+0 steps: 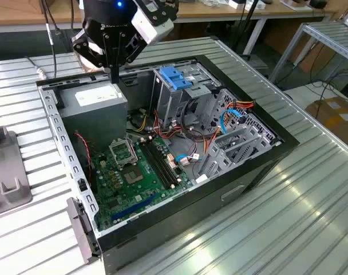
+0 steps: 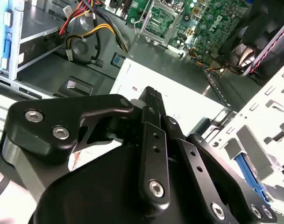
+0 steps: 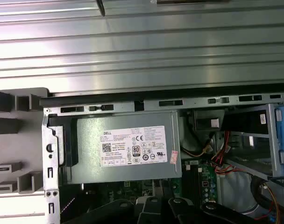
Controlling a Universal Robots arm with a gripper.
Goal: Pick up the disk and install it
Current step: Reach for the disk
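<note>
The disk's bright blue carrier point(image 1: 177, 77) sits by a grey fixture outside the open computer case. A blue edge of it shows in the second wrist view point(image 2: 10, 37). My gripper point(image 1: 114, 75) hangs over the grey power supply point(image 1: 97, 100) at the case's far corner, toward the exterior view's right of the disk and well apart from it. Its fingers point(image 2: 152, 109) are pressed together with nothing between them.
The case rim point(image 1: 54, 123) surrounds the green motherboard point(image 1: 134, 172), and bundles of red, orange and blue cables point(image 1: 234, 112) lie beside the cage. A grey slotted fixture point(image 1: 5, 172) stands on the ribbed metal table point(image 1: 288, 217) at the exterior view's left.
</note>
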